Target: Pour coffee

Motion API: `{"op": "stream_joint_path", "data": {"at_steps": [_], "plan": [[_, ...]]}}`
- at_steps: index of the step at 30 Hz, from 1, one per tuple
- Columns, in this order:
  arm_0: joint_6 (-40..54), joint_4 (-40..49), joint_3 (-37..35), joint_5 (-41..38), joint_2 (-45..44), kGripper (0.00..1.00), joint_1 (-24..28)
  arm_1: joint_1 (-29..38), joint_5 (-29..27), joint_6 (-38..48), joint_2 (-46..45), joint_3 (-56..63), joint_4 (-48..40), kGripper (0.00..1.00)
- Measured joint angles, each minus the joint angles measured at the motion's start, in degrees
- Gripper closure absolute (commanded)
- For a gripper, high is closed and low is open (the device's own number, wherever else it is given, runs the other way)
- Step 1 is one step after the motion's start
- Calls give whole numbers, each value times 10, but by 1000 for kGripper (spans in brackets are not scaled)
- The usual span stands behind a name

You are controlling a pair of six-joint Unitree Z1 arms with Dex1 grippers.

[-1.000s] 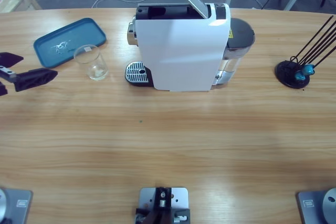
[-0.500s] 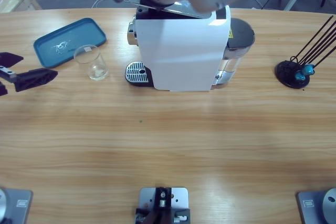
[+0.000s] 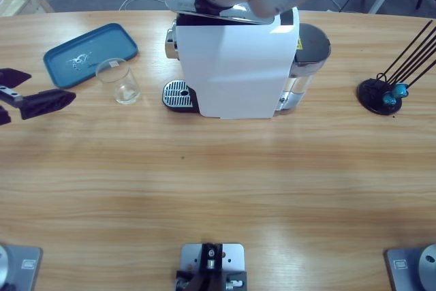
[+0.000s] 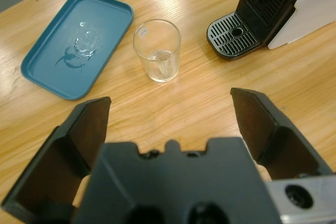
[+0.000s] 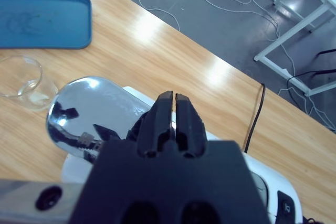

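- Left gripper (image 4: 170, 116): fingers spread wide, holding nothing, low over the desk (image 3: 218, 182).
- Glass (image 4: 157, 50) beyond it, upright, beside the blue tray (image 4: 79, 43); no coffee discernible inside.
- Right gripper (image 5: 174, 109): fingers pressed together above the coffee machine's (image 3: 235, 66) silver lever (image 5: 89, 114).

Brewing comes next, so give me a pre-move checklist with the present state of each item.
1. Glass under the spout: not ok; it stands on the table between the blue tray and the drip grate, not on the grate.
2. Glass upright and without coffee: ok.
3. Left claw open and free to take the glass: ok.
4. Right claw shut above the coffee machine's silver lever: ok.
5. Lever fully down: cannot tell.
6. Capsule loaded in the machine: cannot tell.
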Motion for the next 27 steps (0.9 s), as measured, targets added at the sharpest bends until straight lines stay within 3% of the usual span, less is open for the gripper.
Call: {"op": "stream_joint_path", "data": {"at_steps": [27], "plan": [[0, 0, 0, 0, 3, 14, 0, 16, 17, 59, -3, 37, -38, 1000]]}}
